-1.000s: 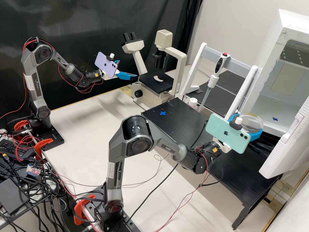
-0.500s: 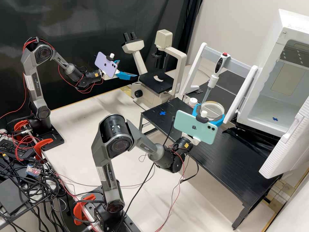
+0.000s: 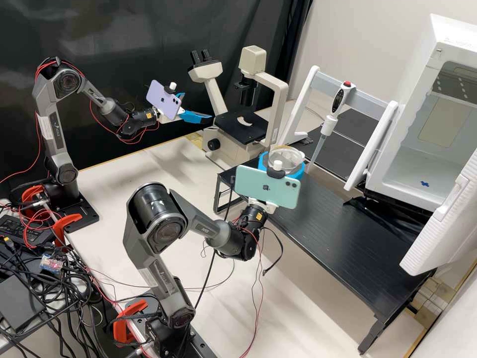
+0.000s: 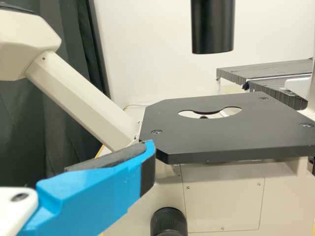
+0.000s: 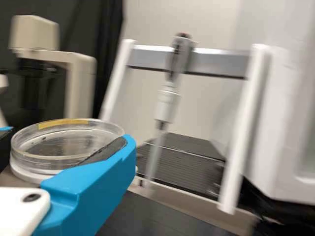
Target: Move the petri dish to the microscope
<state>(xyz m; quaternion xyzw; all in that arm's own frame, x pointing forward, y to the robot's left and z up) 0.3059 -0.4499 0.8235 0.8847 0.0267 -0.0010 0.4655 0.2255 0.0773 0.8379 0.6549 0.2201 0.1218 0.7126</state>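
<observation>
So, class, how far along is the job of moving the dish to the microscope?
Done: the petri dish looks picked up, clasped in the right gripper.

In hand: carrying it; the dish is held over the black stand, short of the microscope.

Left: bringing it over the microscope's stage, lowering it there and letting go.

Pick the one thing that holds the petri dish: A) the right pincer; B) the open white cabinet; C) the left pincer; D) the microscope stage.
A: the clear petri dish sits between the blue fingers of the right pincer.
</observation>
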